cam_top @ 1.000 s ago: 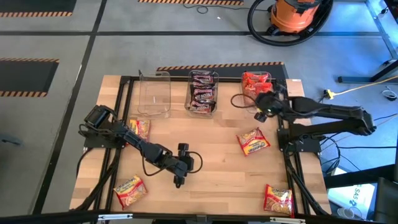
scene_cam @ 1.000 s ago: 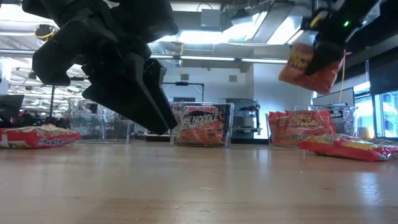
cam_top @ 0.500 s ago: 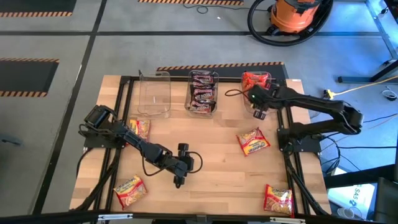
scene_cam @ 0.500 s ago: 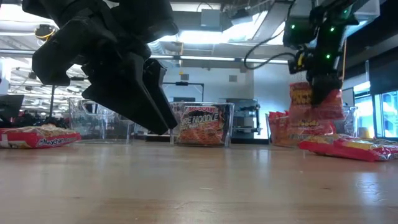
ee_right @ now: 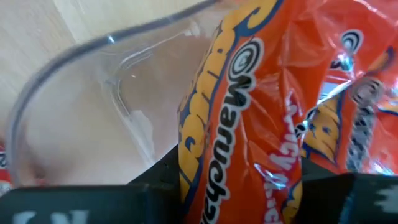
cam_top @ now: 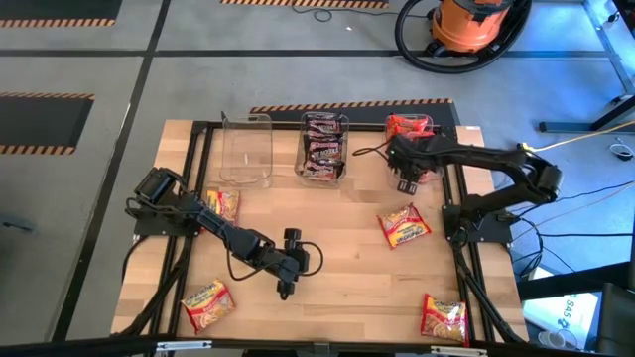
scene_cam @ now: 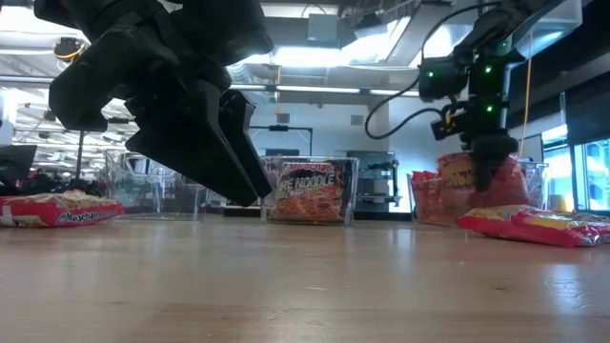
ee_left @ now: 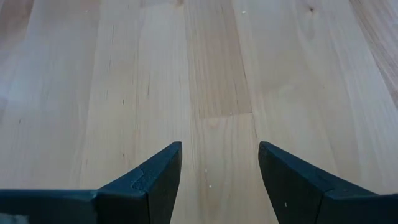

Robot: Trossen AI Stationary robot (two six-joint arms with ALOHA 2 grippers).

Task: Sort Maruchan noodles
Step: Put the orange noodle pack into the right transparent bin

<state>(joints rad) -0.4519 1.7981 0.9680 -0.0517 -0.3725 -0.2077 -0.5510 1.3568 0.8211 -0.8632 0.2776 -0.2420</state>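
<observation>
My right gripper [cam_top: 405, 178] is clamped on a red-orange noodle packet [ee_right: 249, 118], held on edge with its long axis hanging down out of the fingers, directly over the open mouth of the right-hand clear tub [cam_top: 410, 127] at the table's far edge. The wrist view shows the tub's rim curving just beside the packet, with more red-orange packets already inside, so I judge a straight release will land it. Compared with a second ago, the arm has come down with little sideways movement and the packet has dropped from high above the tub to rim level in the low view.

My left gripper [cam_top: 288, 281] waits mid-table, fingers spread and holding nothing, bare wood between them. Loose packets lie beyond: one [cam_top: 404, 225] near the right arm, one [cam_top: 444, 317] at the near right corner, two [cam_top: 205, 302] [cam_top: 223, 204] on the left side. The middle tub [cam_top: 324, 149] holds dark packets; the left tub [cam_top: 246, 149] is empty.
</observation>
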